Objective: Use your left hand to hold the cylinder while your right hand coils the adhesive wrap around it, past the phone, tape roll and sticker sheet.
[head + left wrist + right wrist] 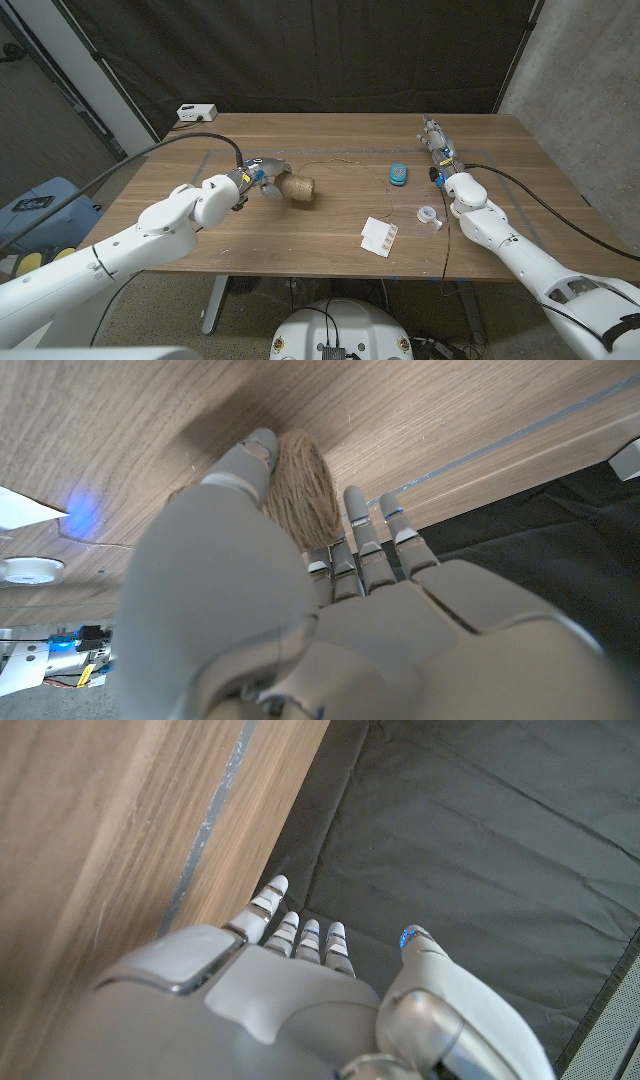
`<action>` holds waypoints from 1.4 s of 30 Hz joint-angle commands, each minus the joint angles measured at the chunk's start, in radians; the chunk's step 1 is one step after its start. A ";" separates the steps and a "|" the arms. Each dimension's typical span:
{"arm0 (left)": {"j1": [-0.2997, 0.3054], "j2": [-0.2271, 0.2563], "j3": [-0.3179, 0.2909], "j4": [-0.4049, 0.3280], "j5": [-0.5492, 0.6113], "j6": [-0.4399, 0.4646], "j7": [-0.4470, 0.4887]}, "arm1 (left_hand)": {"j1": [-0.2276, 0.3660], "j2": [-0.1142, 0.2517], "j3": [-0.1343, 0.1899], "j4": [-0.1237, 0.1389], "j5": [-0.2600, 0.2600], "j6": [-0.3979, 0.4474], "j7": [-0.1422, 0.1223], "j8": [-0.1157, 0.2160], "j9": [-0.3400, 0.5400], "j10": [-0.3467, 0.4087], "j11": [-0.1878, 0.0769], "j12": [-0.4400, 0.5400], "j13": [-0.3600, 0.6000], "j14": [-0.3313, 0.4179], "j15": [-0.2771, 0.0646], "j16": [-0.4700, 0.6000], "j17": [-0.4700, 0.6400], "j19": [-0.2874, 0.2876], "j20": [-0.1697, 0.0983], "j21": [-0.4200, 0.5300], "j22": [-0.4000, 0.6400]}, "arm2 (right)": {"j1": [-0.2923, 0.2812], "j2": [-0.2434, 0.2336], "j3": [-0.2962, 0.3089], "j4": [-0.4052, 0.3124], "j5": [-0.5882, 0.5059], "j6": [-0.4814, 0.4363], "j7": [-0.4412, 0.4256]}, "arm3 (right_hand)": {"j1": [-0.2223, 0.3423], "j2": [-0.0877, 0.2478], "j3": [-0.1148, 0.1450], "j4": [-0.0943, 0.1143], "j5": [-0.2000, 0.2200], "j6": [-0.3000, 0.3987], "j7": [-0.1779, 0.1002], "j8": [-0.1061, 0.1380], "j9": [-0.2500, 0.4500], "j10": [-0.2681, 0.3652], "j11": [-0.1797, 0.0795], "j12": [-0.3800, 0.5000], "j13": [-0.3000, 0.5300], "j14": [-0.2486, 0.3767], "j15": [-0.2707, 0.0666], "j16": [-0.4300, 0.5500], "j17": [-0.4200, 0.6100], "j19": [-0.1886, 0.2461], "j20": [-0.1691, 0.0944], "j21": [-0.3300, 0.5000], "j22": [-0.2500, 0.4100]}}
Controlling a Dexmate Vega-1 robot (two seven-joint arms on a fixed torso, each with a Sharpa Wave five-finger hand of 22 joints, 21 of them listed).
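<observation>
Cylinder: a twine-wound cylinder point(296, 188) lies on its side on the tabletop point(330, 240), left of the middle, one round end facing right.
Loose strand: a thin line point(335, 163) runs from the cylinder across the wood toward the far right.
Left hand: the left hand point(258, 173) is at the cylinder's left end; in the left wrist view its fingers point(362, 538) are curled over one side of the wound body point(300, 485) and the thumb presses the other, so the cylinder is grasped.
Phone: a small blue phone point(398, 173) lies right of the middle, well apart from the cylinder.
Tape roll: a small pale tape roll point(430, 214) sits near the right forearm, in front of the phone.
Sticker sheet: a white sticker sheet point(379, 236) lies near the front edge, between cylinder and tape roll.
Right hand: the right hand point(436, 134) reaches to the far right part of the tabletop; in the right wrist view its fingers point(300, 935) are straight, close together and hold nothing, thumb apart.
Far corner: a white box point(196, 113) sits at the far left edge.
</observation>
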 commanded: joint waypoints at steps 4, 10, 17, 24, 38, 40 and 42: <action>-0.061 -0.035 0.019 0.022 -0.001 -0.008 -0.018 | 0.007 0.030 0.015 0.017 0.009 0.007 -0.002 0.106 0.093 0.026 -0.014 0.001 0.007 0.010 0.003 0.000 0.000 -0.002 -0.003 0.006 0.000 | 0.017 -0.016 -0.007 -0.024 0.001 -0.049 0.019 | -0.009 -0.002 0.006 -0.003 -0.003 0.021 -0.001 0.012 0.003 0.014 0.005 0.009 0.002 0.009 0.002 0.012 0.001 0.011 -0.001 0.008 0.005; -0.091 -0.056 0.035 0.042 -0.004 -0.032 -0.025 | 0.006 0.031 0.016 0.017 0.011 0.007 -0.004 0.110 0.095 0.028 -0.014 -0.001 0.007 0.011 0.002 -0.002 -0.001 -0.003 -0.003 0.006 0.000 | 0.017 -0.022 -0.010 -0.038 0.000 -0.068 0.022 | -0.009 -0.003 0.007 -0.005 -0.003 0.023 -0.001 0.012 0.003 0.020 0.001 0.009 0.002 0.014 0.009 0.013 0.000 0.013 0.000 0.008 0.005; -0.129 -0.083 0.057 0.068 -0.004 -0.064 -0.036 | 0.005 0.032 0.017 0.017 0.014 0.008 -0.005 0.116 0.099 0.032 -0.016 -0.004 0.005 0.013 0.002 -0.004 -0.002 -0.003 -0.004 0.008 -0.001 | 0.013 -0.035 -0.011 -0.057 -0.001 -0.083 0.027 | -0.006 -0.004 0.009 -0.009 -0.003 0.024 0.000 0.011 0.003 0.021 -0.002 0.009 0.003 0.016 0.008 0.013 0.000 0.014 0.000 0.008 0.005; -0.159 -0.103 0.075 0.080 0.005 -0.078 -0.053 | 0.004 0.032 0.018 0.017 0.017 0.010 -0.005 0.122 0.102 0.037 -0.017 -0.006 0.004 0.017 0.000 -0.006 -0.004 -0.004 -0.003 0.008 -0.001 | 0.012 -0.051 -0.017 -0.064 -0.007 -0.089 0.045 | -0.006 -0.004 0.010 -0.010 -0.003 0.027 0.003 0.012 0.003 0.023 -0.004 0.009 0.003 0.019 0.002 0.013 0.000 0.017 0.001 0.009 0.005; -0.222 -0.148 0.109 0.128 0.041 -0.121 -0.074 | 0.003 0.034 0.019 0.016 0.020 0.011 -0.007 0.131 0.106 0.038 -0.017 -0.008 0.007 0.019 0.001 -0.008 -0.005 -0.005 -0.005 0.009 -0.003 | 0.039 -0.059 -0.047 -0.050 -0.021 -0.104 0.105 | -0.002 -0.006 0.011 -0.021 -0.005 0.017 -0.001 0.006 0.003 0.008 -0.005 0.000 0.003 0.004 -0.001 0.007 -0.001 0.010 0.001 0.005 0.005; -0.229 -0.153 0.113 0.134 0.044 -0.123 -0.078 | 0.002 0.033 0.020 0.016 0.021 0.014 -0.009 0.134 0.107 0.040 -0.017 -0.010 0.005 0.019 0.000 -0.010 -0.006 -0.004 -0.006 0.010 -0.003 | 0.042 -0.058 -0.049 -0.049 -0.021 -0.106 0.109 | -0.002 -0.006 0.010 -0.022 -0.005 0.013 -0.002 0.004 0.003 0.004 -0.006 -0.002 0.003 0.000 -0.002 0.006 -0.001 0.009 0.000 0.005 0.005; -0.236 -0.156 0.115 0.142 0.040 -0.138 -0.080 | 0.001 0.033 0.020 0.017 0.022 0.015 -0.008 0.135 0.107 0.042 -0.017 -0.010 0.004 0.020 0.000 -0.011 -0.007 -0.004 -0.007 0.010 -0.003 | 0.045 -0.058 -0.053 -0.047 -0.024 -0.104 0.116 | -0.002 -0.006 0.010 -0.022 -0.005 0.012 -0.002 0.004 0.003 0.003 -0.001 -0.002 0.003 -0.001 -0.002 0.005 -0.001 0.008 -0.001 0.004 0.005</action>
